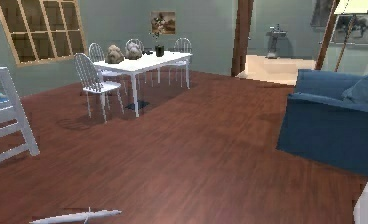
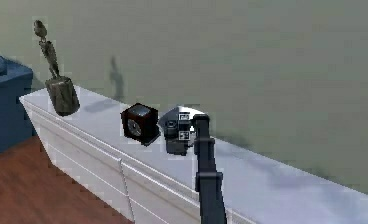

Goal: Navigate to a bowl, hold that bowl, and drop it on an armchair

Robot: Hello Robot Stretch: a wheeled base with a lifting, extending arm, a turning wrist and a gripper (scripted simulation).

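The dark arm (image 2: 208,175) rises over a long white sideboard (image 2: 102,150) in the arm side view. At the arm's far end the gripper (image 2: 173,134) sits above the sideboard top. A pale rounded thing (image 2: 195,112) lies on that top right behind it; its shape is too unclear to name. I cannot tell whether the gripper holds anything. A blue armchair (image 1: 327,120) stands at the forward view's right, and a piece of blue upholstery (image 2: 6,100) shows at the arm side view's left edge.
On the sideboard stand a thin statue on a dark base (image 2: 56,75) and a dark boxy thing (image 2: 140,123). Ahead, a white table (image 1: 142,66) with white chairs (image 1: 95,85) carries two grey lumps. A doorway (image 1: 277,40) opens behind the wooden floor (image 1: 182,150).
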